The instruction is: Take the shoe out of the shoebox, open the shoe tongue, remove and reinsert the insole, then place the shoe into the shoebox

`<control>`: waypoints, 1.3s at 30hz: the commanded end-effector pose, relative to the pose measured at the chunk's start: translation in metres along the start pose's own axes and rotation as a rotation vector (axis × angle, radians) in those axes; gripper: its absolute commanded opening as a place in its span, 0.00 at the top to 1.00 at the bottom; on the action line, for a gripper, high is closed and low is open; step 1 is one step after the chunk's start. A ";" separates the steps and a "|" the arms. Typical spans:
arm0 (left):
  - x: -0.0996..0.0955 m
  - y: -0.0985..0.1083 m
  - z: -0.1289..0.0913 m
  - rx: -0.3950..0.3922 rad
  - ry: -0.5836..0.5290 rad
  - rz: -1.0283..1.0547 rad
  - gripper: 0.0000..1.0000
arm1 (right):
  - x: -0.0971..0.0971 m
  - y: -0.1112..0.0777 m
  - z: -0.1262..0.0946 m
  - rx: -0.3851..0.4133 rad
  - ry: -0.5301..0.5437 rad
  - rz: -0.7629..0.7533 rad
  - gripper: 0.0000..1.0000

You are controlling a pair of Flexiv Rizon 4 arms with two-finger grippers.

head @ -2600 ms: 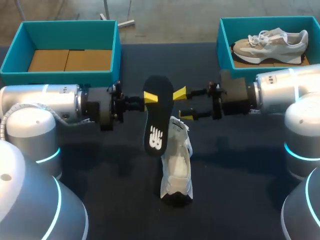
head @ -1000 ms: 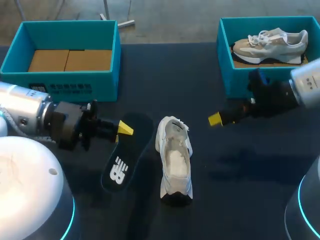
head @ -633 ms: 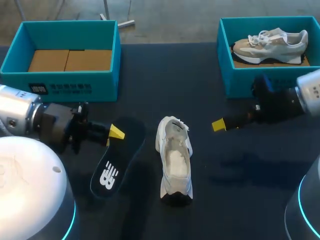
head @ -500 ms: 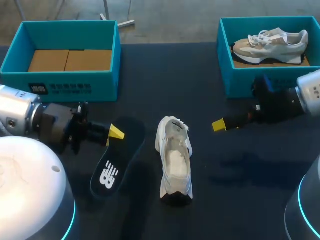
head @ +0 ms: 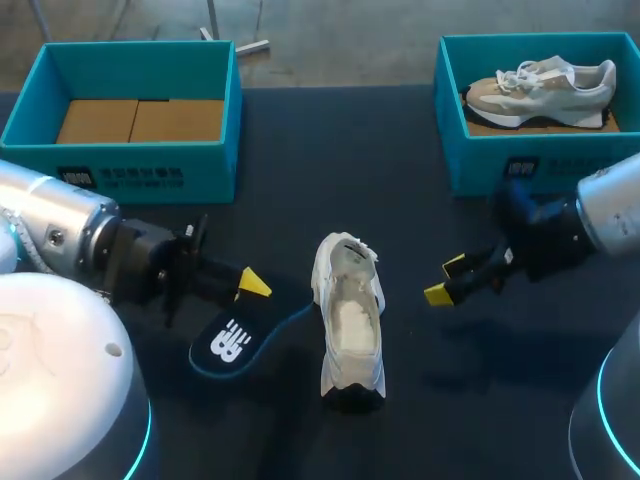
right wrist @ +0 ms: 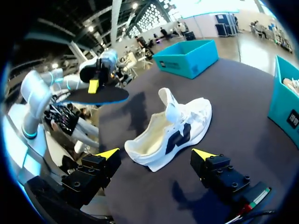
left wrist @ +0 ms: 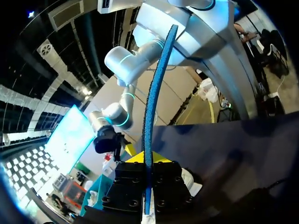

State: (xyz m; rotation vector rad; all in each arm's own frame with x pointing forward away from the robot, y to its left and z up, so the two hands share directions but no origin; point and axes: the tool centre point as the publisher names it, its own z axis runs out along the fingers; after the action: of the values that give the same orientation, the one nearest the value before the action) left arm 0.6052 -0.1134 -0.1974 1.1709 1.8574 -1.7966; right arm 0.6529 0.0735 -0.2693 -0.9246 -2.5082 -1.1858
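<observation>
The table [head: 400, 180] is a dark, matte surface. 2 teal shoeboxes stand at its far side. The left shoebox [head: 120, 158] shows brown cardboard [head: 140, 120] on its floor. The right shoebox [head: 480, 150] holds a beige and white shoe [head: 540, 85].

Near the middle of the table sits a white shoe [head: 350, 325], apart from both boxes, with its opening facing up. In the right wrist view this shoe [right wrist: 173, 130] shows a dark logo on its side and its tongue stands up.

The left gripper [head: 250, 285] is just left of the white shoe and is clamped on the middle part of the dark insole [head: 235, 340]. In the left wrist view the insole [left wrist: 152, 116] runs edge-on between the 2 fingers of the left gripper [left wrist: 147, 163], showing a blue rim. In the right wrist view the insole [right wrist: 93, 95] hangs level above the table, with its shadow beneath it.

The right gripper [head: 445, 280] hovers to the right of the white shoe. Its fingers are spread and grasp nothing. In its own view the right gripper [right wrist: 155, 154] faces the shoe's side without touching it.
</observation>
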 end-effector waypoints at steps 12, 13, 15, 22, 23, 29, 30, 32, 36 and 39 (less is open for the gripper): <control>0.011 -0.001 0.013 0.007 -0.004 -0.053 1.00 | 0.006 -0.013 0.008 0.034 -0.073 -0.043 0.00; 0.011 -0.001 0.013 0.007 -0.004 -0.053 1.00 | 0.006 -0.013 0.008 0.034 -0.073 -0.043 0.00; 0.011 -0.001 0.013 0.007 -0.004 -0.053 1.00 | 0.006 -0.013 0.008 0.034 -0.073 -0.043 0.00; 0.015 -0.001 0.017 0.027 -0.020 -0.075 1.00 | 0.012 -0.016 0.019 0.170 -0.120 -0.144 0.00; 0.016 -0.001 0.017 0.027 -0.023 -0.083 1.00 | 0.013 -0.019 0.023 0.199 -0.133 -0.162 0.00; 0.022 0.001 0.025 0.020 -0.044 -0.153 1.00 | 0.021 -0.038 0.051 0.313 -0.188 -0.304 0.00; 0.023 0.000 0.026 0.020 -0.044 -0.159 1.00 | 0.022 -0.039 0.054 0.328 -0.198 -0.306 0.00; 0.026 0.000 0.028 0.018 -0.043 -0.166 1.00 | 0.024 -0.041 0.059 0.348 -0.212 -0.322 0.00; 0.030 -0.004 0.033 0.021 -0.038 -0.181 1.00 | 0.026 -0.047 0.066 0.368 -0.207 -0.321 0.00; 0.033 -0.006 0.035 0.024 -0.041 -0.187 1.00 | 0.029 -0.050 0.071 0.399 -0.198 -0.320 0.00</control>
State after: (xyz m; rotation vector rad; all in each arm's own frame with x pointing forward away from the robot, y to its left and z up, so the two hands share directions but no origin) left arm 0.5746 -0.1333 -0.2222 0.9982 1.9817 -1.9383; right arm 0.5995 0.1035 -0.3254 -0.5737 -2.9745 -0.7391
